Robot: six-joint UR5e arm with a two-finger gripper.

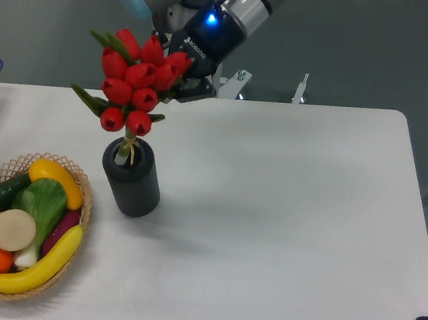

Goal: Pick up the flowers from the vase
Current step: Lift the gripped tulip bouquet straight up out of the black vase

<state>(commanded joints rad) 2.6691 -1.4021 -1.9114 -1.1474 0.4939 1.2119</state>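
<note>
I see the jaws clamped on the tulip bunch (135, 82) from its right, fingertips hidden behind the red buds. The gripper (183, 78) holds it raised, pale stem ends just inside the dark grey vase (131, 176) on the desk (285, 216). The arm is cropped at top.

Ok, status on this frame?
Gripper shut on flowers. Bunch raised, stems' lower ends at vase mouth. Nothing in the way.
</note>
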